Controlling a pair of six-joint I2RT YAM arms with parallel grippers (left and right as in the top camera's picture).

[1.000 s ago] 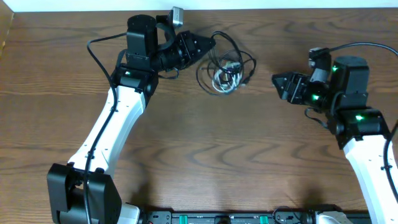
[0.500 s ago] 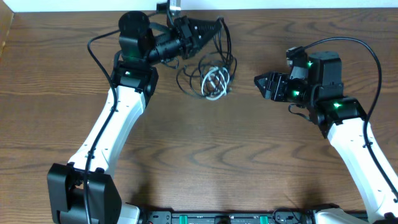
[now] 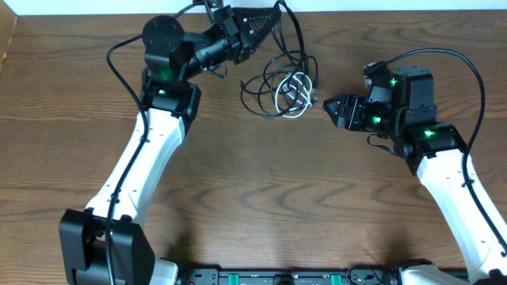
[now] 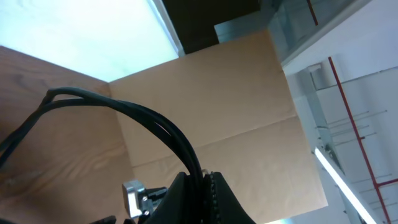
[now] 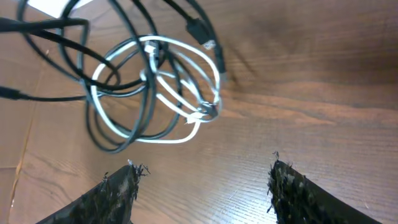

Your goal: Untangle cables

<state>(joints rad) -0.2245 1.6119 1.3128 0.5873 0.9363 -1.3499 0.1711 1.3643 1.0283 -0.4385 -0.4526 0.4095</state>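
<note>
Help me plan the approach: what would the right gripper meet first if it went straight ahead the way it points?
Probably the looped white cable, tangled with the black cable, directly ahead of the open right gripper; how close it is remains unclear.

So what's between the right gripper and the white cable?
Only bare wooden table; the right wrist view shows the open right gripper short of the white cable, nothing in the gap.

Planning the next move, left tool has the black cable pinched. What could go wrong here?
The white cable loops through the black cable, so pulling with the left tool may drag the whole bundle. The open right tool may grab both strands where they overlap.
</note>
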